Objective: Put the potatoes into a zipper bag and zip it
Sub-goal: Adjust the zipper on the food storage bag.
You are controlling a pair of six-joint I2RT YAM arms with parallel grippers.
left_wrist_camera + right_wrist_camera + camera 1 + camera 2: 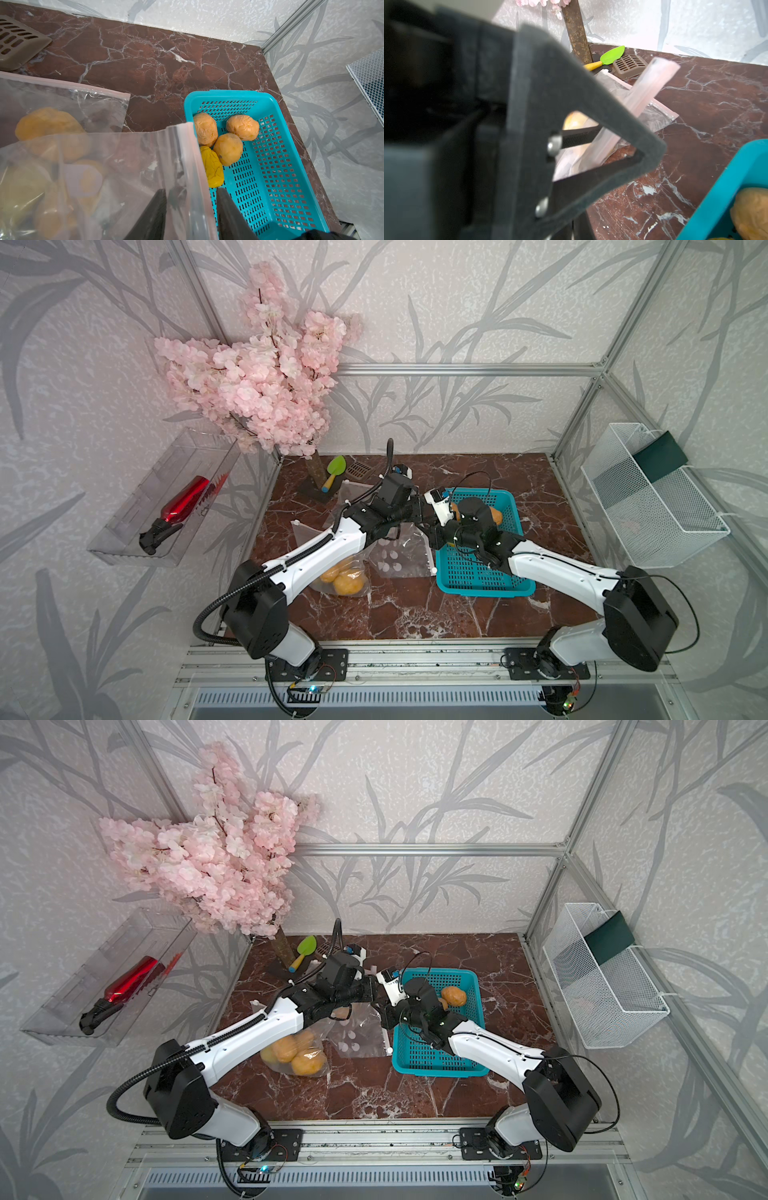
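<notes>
Several potatoes (228,148) lie at the far end of the teal basket (280,166); only one (454,996) shows past the right arm in the top views. Others (343,578) sit inside the clear zipper bag (124,166), whose pink-edged rim stands upright. My left gripper (190,193) is open, one finger on each side of that rim, with a gap on both sides. Beside it at the basket's left edge, my right gripper (578,230) is shut on the bag's rim. The left gripper's finger hides most of that grip in the right wrist view.
A second flat bag (399,560) lies between the filled bag and the basket. A green trowel (334,470), a brown grate (359,470) and the blossom tree's trunk (576,31) stand at the back left. A white wire basket (652,497) hangs on the right wall.
</notes>
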